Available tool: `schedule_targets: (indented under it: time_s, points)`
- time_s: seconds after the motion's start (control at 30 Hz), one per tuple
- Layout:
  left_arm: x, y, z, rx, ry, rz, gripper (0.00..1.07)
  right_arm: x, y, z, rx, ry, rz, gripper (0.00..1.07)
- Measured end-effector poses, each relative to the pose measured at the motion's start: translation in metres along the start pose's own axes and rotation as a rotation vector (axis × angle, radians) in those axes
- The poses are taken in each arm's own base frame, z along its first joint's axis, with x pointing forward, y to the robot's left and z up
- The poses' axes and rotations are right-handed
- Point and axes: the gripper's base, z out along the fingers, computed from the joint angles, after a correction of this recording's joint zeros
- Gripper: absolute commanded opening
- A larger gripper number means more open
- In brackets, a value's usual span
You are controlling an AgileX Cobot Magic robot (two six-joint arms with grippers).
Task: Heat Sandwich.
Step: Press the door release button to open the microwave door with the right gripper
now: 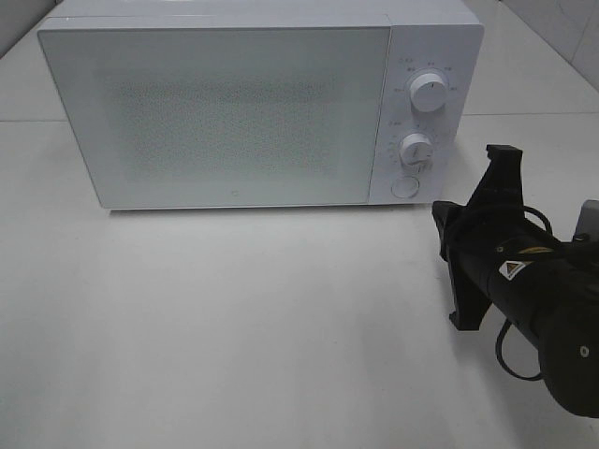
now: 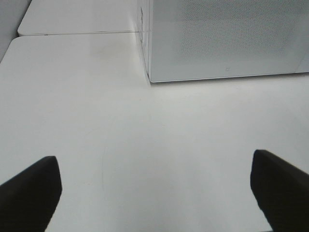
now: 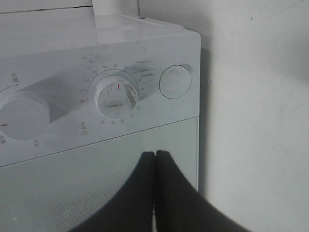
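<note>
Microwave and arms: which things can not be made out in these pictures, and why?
- Inside of the microwave: hidden in all views by its shut, dotted door; no sandwich shows.
- Dial marks: too small to read in the exterior high view.
- Left end effector: only two fingertips show, cut off by the left wrist picture's edge; absent from the exterior high view.

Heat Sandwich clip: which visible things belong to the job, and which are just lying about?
Job:
microwave, door shut
upper dial
lower dial
round button
right gripper, shut
The sandwich is not in view.

Just there:
white table
left gripper, open
</note>
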Motion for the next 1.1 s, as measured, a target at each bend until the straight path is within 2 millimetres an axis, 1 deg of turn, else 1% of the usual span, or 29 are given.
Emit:
schedule_targets:
  time_s: [0.23,0.43,0.47,0.6,0.63,0.7,0.77,0.8,0.87,0.93,1.0,1.03,1.1]
  points:
    - [0.000,0.000,0.000,0.000,0.000,0.000,1.04,-0.002,-0.002,0.004,0.038,0.014,-0.013,0.00]
    - [0.000,0.000,0.000,0.000,0.000,0.000,1.04,-0.004,-0.002,0.016,0.059,0.020,-0.026,0.00]
    - [0.000,0.000,0.000,0.000,0.000,0.000,1.04,-0.003,-0.004,0.022,0.074,0.024,-0.033,0.00]
    - [0.000,0.000,0.000,0.000,0.000,0.000,1.04,-0.002,-0.008,0.031,0.095,0.020,-0.038,0.00]
    - [0.000,0.000,0.000,0.000,0.000,0.000,1.04,-0.001,-0.009,0.038,0.097,0.018,-0.041,0.00]
    - [0.000,0.000,0.000,0.000,0.000,0.000,1.04,-0.001,-0.009,0.041,0.095,0.019,-0.042,0.00]
    - [0.000,0.000,0.000,0.000,0.000,0.000,1.04,-0.001,-0.009,0.048,0.104,0.016,-0.040,0.00]
    - [0.000,0.000,0.000,0.000,0.000,0.000,1.04,0.001,-0.008,0.056,0.109,0.019,-0.039,0.00]
    - [0.000,0.000,0.000,0.000,0.000,0.000,1.04,0.001,-0.009,0.059,0.116,0.019,-0.039,0.00]
    - [0.000,0.000,0.000,0.000,0.000,0.000,1.04,0.002,-0.007,0.070,0.112,0.018,-0.036,0.00]
    - [0.000,0.000,0.000,0.000,0.000,0.000,1.04,0.002,-0.006,0.077,0.115,0.018,-0.032,0.00]
    - [0.000,0.000,0.000,0.000,0.000,0.000,1.04,0.002,-0.006,0.077,0.115,0.018,-0.032,0.00]
    - [0.000,0.000,0.000,0.000,0.000,0.000,1.04,0.001,-0.005,0.086,0.122,0.014,-0.026,0.00]
